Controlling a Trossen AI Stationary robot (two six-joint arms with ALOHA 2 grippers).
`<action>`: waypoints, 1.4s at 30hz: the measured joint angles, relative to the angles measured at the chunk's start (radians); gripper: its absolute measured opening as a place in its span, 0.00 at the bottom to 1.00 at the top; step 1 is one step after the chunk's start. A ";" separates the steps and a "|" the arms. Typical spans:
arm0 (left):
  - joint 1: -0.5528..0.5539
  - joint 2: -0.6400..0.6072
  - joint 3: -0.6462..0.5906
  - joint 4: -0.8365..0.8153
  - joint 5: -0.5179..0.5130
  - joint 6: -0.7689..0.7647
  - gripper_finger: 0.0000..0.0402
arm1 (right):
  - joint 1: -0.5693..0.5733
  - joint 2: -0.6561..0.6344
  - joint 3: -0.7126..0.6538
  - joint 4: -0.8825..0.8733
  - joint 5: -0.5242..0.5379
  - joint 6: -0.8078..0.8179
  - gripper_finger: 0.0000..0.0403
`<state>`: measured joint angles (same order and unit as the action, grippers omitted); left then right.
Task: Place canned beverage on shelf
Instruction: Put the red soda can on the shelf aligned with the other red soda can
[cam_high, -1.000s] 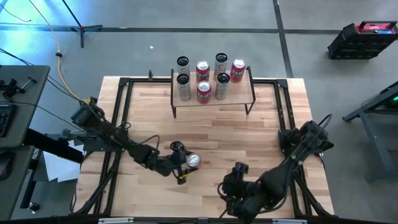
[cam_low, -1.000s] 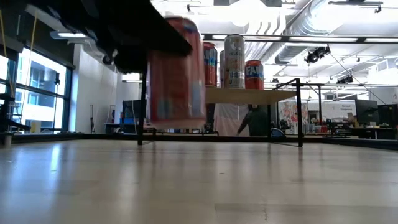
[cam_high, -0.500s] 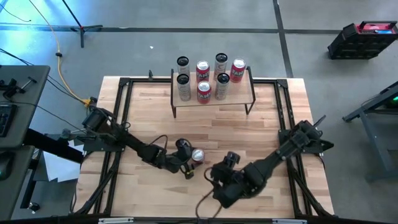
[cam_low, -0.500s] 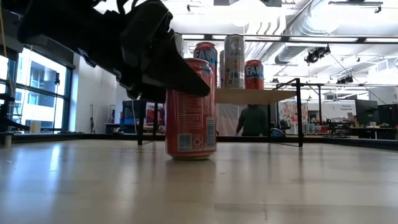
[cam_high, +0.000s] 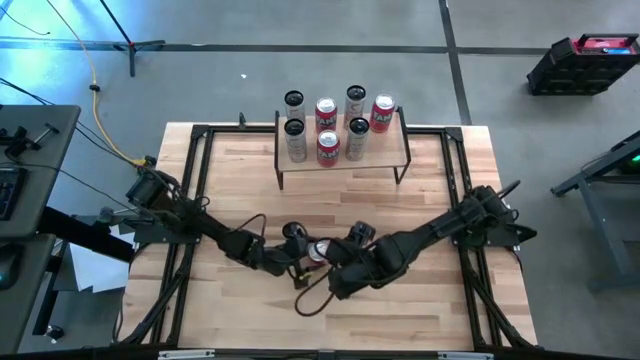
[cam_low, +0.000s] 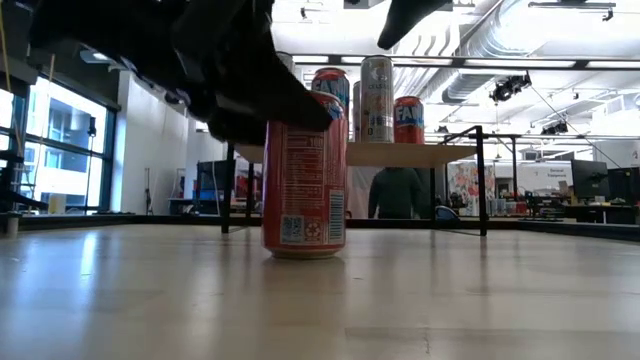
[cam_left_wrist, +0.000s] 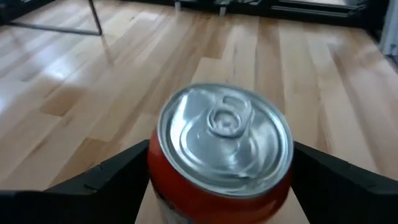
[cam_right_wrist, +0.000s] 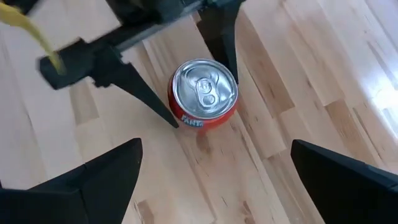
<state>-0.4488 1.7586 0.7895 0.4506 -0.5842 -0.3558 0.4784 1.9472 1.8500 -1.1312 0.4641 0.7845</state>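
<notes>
A red canned beverage (cam_high: 318, 250) stands upright on its base in the table's near middle, also seen in the low view (cam_low: 305, 180). My left gripper (cam_high: 303, 258) reaches in level from the left, one finger on each side of the can's upper part. My right gripper (cam_right_wrist: 217, 186) hangs open above the can, a little nearer the front edge, pointing down at it and touching nothing. The shelf (cam_high: 388, 152) stands at the far edge with several cans (cam_high: 327, 130) on its plank top. My left gripper's fingers (cam_right_wrist: 149, 99) stand close against two opposite sides of the can just below its top rim (cam_right_wrist: 180, 115), coming level from the table's left. Whether they touch the can, I cannot tell. The can stands upright on the table.
Black frame rails (cam_high: 190, 200) run along the table's left and right edges. Bare wood lies between the can and the shelf (cam_low: 400, 155). In the low view a person (cam_low: 400, 195) stands in the room behind the shelf.
My left gripper has carried the can toward the table's right and lowered it; a second ago it hung clear of the wood, now it stands on its base. My right gripper has swung from the near right toward the table's left and now hangs over the can.
</notes>
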 joint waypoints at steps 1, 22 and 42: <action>0.000 -0.014 0.000 -0.013 0.004 0.007 0.84 | -0.004 0.000 0.000 0.002 0.000 0.000 0.99; -0.184 -0.416 -0.025 -0.556 -0.018 -0.060 0.85 | -0.072 0.090 0.000 0.189 0.087 0.064 0.99; -0.275 -0.303 -0.026 -0.642 -0.241 -0.192 0.85 | -0.117 0.166 0.000 0.149 0.019 0.358 0.99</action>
<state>-0.7235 1.4556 0.7631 -0.1916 -0.8251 -0.5479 0.3614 2.1128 1.8500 -0.9821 0.4833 1.1430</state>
